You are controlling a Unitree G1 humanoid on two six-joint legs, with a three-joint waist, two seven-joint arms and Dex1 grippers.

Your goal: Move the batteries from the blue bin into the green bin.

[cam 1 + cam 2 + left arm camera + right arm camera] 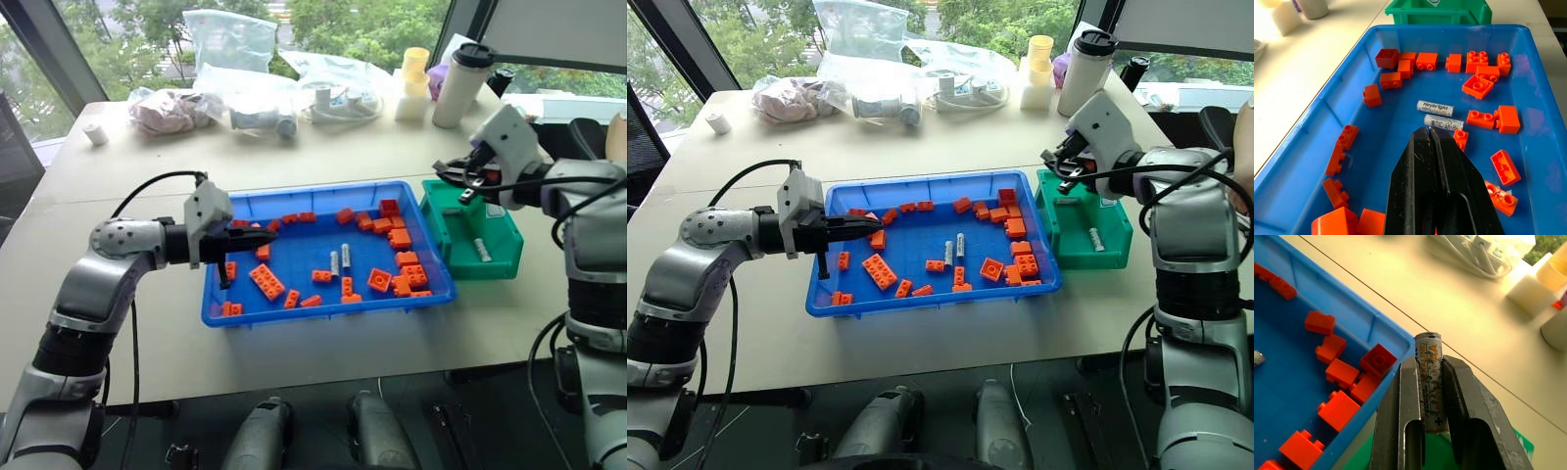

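Observation:
The blue bin [323, 315] lies in the middle of the table, and two batteries [340, 258] rest side by side near its centre among orange bricks. Over the bin's left end my left gripper [266, 237] is shut and empty, pointing toward those two batteries [1439, 115]. The green bin [502, 266] stands against the blue bin's right side with two batteries [482, 249] lying inside. Above the green bin's far left corner, my right gripper [1430, 361] is shut on a battery [1429, 382] printed "AA", whose end sticks out past the fingertips.
Orange toy bricks [266, 281] are scattered through the blue bin, thickest at its right end. Plastic bags [230, 44], a white tumbler with a black lid [460, 83], a yellow cup [413, 64] and a small white roll [95, 133] line the table's far edge.

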